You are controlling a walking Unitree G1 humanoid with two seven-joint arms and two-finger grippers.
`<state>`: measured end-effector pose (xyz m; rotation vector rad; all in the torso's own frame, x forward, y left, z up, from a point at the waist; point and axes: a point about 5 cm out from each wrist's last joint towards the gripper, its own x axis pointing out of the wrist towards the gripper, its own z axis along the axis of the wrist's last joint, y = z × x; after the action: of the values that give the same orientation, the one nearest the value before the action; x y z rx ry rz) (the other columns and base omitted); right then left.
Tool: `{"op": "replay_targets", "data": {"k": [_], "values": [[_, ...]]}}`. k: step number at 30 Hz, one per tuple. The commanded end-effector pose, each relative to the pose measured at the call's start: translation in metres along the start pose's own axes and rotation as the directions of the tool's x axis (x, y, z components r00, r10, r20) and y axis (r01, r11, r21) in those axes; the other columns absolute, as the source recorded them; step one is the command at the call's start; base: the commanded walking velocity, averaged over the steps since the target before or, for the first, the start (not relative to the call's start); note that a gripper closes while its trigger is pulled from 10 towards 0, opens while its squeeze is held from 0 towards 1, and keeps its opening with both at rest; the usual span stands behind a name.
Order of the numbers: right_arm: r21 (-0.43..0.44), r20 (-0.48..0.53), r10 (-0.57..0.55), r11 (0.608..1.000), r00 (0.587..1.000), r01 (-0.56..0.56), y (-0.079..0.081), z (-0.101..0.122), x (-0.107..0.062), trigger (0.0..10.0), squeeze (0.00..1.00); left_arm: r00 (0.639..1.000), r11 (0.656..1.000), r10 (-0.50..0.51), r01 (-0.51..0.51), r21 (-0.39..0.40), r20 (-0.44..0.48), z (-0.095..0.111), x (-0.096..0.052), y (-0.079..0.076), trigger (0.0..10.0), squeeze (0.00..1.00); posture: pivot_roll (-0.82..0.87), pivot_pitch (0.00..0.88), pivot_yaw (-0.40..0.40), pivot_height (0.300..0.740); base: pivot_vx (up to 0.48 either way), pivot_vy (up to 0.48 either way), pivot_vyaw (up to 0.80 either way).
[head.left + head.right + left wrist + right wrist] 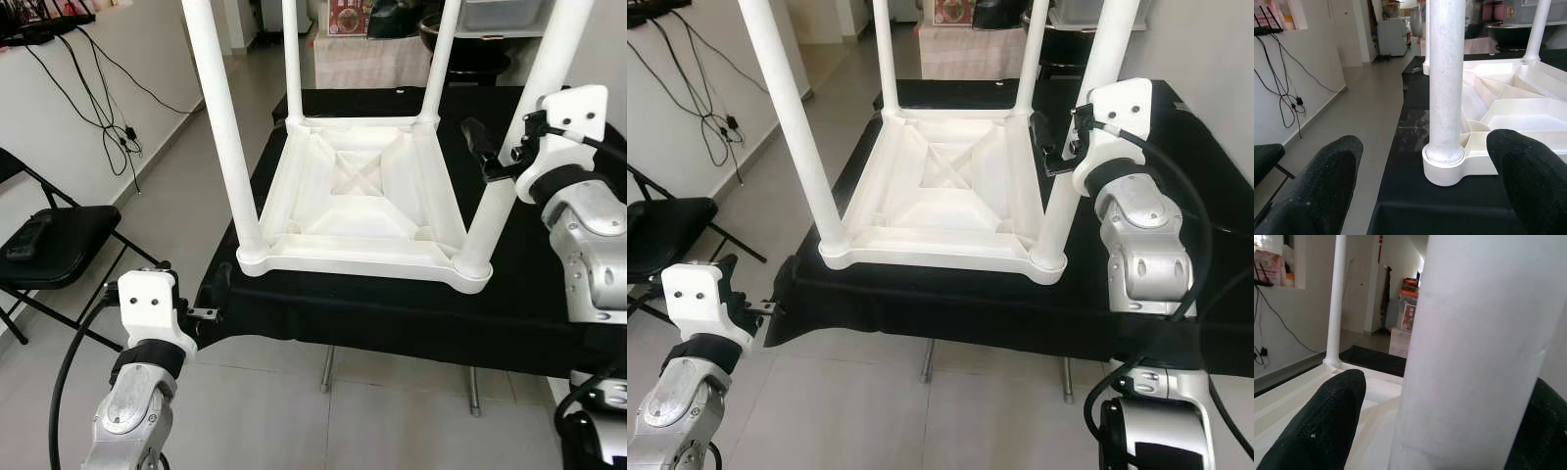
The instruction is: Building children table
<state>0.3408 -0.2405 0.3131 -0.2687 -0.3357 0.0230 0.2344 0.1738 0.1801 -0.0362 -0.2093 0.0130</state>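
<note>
Folding chair at far left. Left pincer lower left, fingers spread, off the black tabletop edge, touching nothing. Centre: white children table upside down on tabletop, legs up. Right pincer upper right, fingers straddling near-right leg; contact unclear.

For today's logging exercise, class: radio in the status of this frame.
Right gripper open around near right leg. Left gripper open, low by the black cloth's corner, off the near left leg. White table upside down, four legs in.
</note>
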Motion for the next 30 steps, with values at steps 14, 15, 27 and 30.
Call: {"op": "replay_targets", "data": {"k": [14, 15, 27, 30], "values": [[0.142, 0.064, 0.142, 0.978, 0.988, -0.15, 0.041, -0.01, -0.008, 10.0, 0.0, 0.999, 0.999, 0.033, -0.031, 0.044, -0.035, -0.008, -0.002, 0.003, 10.0, 0.0, -0.12, 0.093, 0.008, 0.74, 0.0, 0.0, 0.0], [0.142, 0.064, 0.142, 0.978, 0.988, -0.15, 0.041, -0.01, -0.008, 10.0, 0.0, 0.999, 0.999, 0.033, -0.031, 0.044, -0.035, -0.008, -0.002, 0.003, 10.0, 0.0, -0.12, 0.093, 0.008, 0.74, 0.0, 0.0, 0.0], [0.208, -0.174, 0.221, 0.961, 0.96, -0.183, 0.076, -0.089, -0.098, 10.0, 0.0, 0.984, 0.997, 0.02, -0.006, 0.081, -0.176, -0.03, -0.039, 0.004, 10.0, 0.0, -0.11, 0.109, 0.051, 0.74, 0.0, 0.0, 0.0], [0.207, -0.249, 0.219, 0.964, 0.944, -0.169, 0.082, -0.106, -0.114, 10.0, 0.0, 0.982, 0.997, 0.028, -0.014, 0.075, -0.187, -0.03, -0.044, 0.004, 10.0, 0.0, -0.11, 0.111, 0.052, 0.74, 0.0, 0.0, 0.0]]}}
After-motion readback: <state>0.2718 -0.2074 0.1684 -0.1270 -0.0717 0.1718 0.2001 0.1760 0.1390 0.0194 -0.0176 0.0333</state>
